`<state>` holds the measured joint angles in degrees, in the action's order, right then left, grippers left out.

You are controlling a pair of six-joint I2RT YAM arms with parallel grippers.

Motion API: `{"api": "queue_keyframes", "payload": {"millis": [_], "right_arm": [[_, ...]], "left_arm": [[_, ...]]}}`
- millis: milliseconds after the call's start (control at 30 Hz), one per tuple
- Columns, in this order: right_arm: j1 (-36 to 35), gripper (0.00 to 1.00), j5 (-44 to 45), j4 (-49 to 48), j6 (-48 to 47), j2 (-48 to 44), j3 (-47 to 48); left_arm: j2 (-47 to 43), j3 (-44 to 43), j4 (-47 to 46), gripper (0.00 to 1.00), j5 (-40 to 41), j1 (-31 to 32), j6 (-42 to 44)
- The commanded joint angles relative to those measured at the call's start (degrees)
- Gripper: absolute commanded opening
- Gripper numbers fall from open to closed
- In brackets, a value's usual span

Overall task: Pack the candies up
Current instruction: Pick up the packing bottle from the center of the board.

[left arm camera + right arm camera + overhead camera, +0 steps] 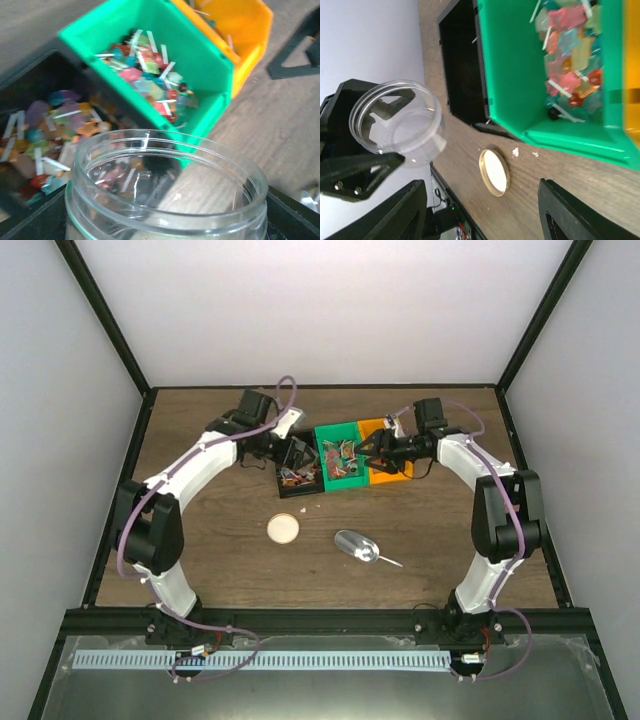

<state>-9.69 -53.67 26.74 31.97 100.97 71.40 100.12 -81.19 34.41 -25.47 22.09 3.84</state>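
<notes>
While the left arm reaches forward from its base and bends inward at the elbow, the left pincer [293, 452] is clamped on a clear jar [165, 190], its jaws spread wide on the jar's sides. It holds the jar at the black bin [462, 60], with the mouth tipped toward the wrist camera.

The right arm curves in from the other side. Its wrist points left, low over the orange bin [245, 30] and the green bin [200, 60]. The right pincer [366, 454] stands well open with nothing between its jaws.

The candies [150, 75] lie heaped in the green bin, and more of them sit in the black bin just beside it. The three bins touch in a row at the far middle of the worktop [450, 540]. A round lid [494, 171] lies flat nearer the arm bases. A metal scoop [358, 546] rests to its right, apart from both pincers.
</notes>
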Motion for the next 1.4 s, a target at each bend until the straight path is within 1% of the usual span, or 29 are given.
{"api": "queue_keyframes", "payload": {"millis": [0, 167, 300, 500, 567, 733, 900, 1133, 1233, 1367], "right_arm": [[-2.61, 0.63, -4.86, 3.04, -1.34, 1.09, 3.73], [-4.86, 0.59, -6.5, 3.66, -1.78, 2.67, 4.83], [-6.13, 0.58, -7.03, 4.27, -3.05, 2.97, 4.68], [-6.39, 0.57, -9.07, 3.86, -5.05, 3.28, 3.16], [-6.7, 0.54, -10.03, 2.93, -5.16, 3.45, 2.54], [-7.99, 0.52, -10.84, 4.0, -6.85, 5.15, 2.85], [-8.4, 0.42, -11.45, 2.16, -5.63, 5.57, 2.17], [-8.4, 0.2, -11.2, 2.31, -5.68, 5.86, 2.17], [-8.38, 0.16, -11.27, 2.41, -6.05, 5.8, 2.0], [-8.33, 0.08, -10.17, 2.92, -6.91, 5.32, 2.07]], "left_arm": [[-0.47, -0.23, 0.33, 0.84, -2.85, 4.81, 2.62], [0.15, -1.18, 1.18, 0.85, -2.47, 8.42, 3.43], [0.61, -1.34, 1.28, 0.84, -1.87, 10.15, 3.42], [0.76, -2.99, 1.84, 0.84, -2.08, 11.34, 3.29], [0.86, -3.47, 1.96, 0.84, -2.16, 11.59, 3.27], [0.98, -3.8, 2.05, 0.84, -1.95, 12.06, 2.96], [1.09, -3.89, 2.06, 0.84, -1.23, 12.37, 3.03], [1.82, -4.22, 2.71, 0.84, -0.62, 12.54, 3.13], [2.25, -4.15, 2.83, 0.86, -0.71, 12.61, 2.86], [2.61, -4.24, 2.79, 0.86, -0.87, 12.63, 2.59]]}}
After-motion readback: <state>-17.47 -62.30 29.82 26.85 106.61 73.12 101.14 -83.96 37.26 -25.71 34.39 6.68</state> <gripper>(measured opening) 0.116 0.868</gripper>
